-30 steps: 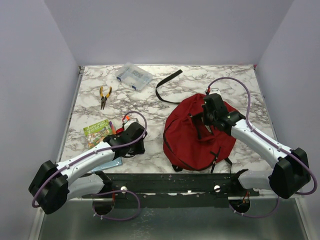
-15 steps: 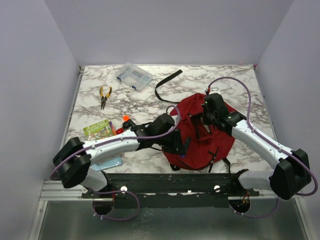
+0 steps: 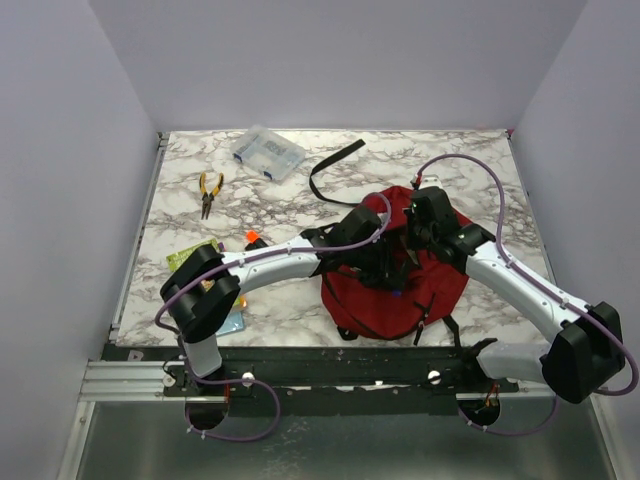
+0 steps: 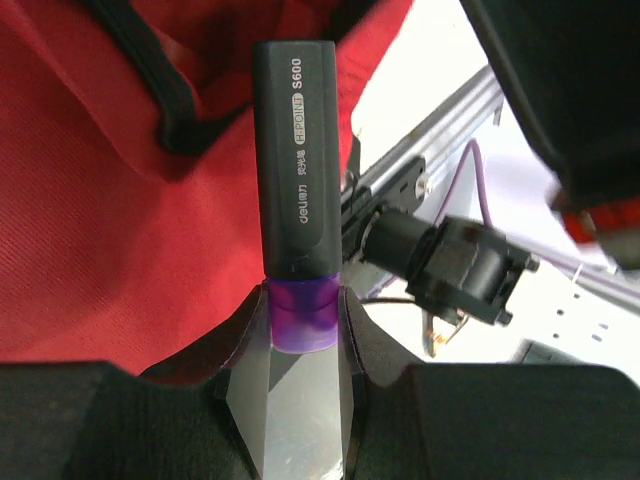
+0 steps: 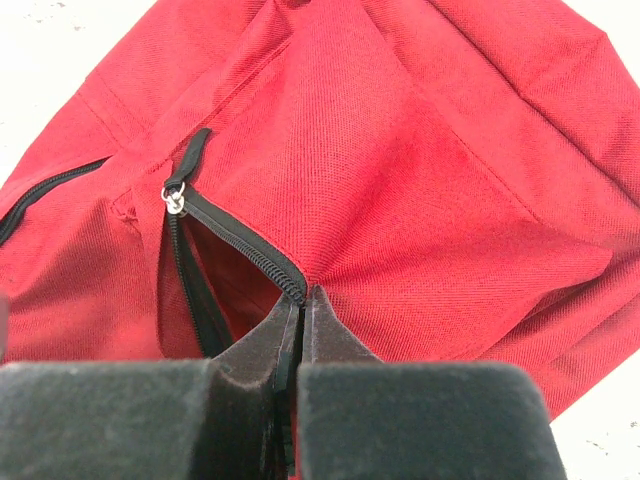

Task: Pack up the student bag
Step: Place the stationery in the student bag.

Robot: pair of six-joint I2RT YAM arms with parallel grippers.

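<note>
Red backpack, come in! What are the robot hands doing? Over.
Left gripper shut on black-capped purple marker, above red backpack. Right gripper pinching its open zip edge. Nothing seen blocking the opening.

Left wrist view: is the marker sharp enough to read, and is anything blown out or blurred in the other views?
Left wrist: the marker print is sharp; the table behind it is blown out white, and the right edge is blurred. Right wrist: the bag weave and zip are crisp, while the picture's corners are washed out. Top external: even light, soft shadows, no glare.
</note>
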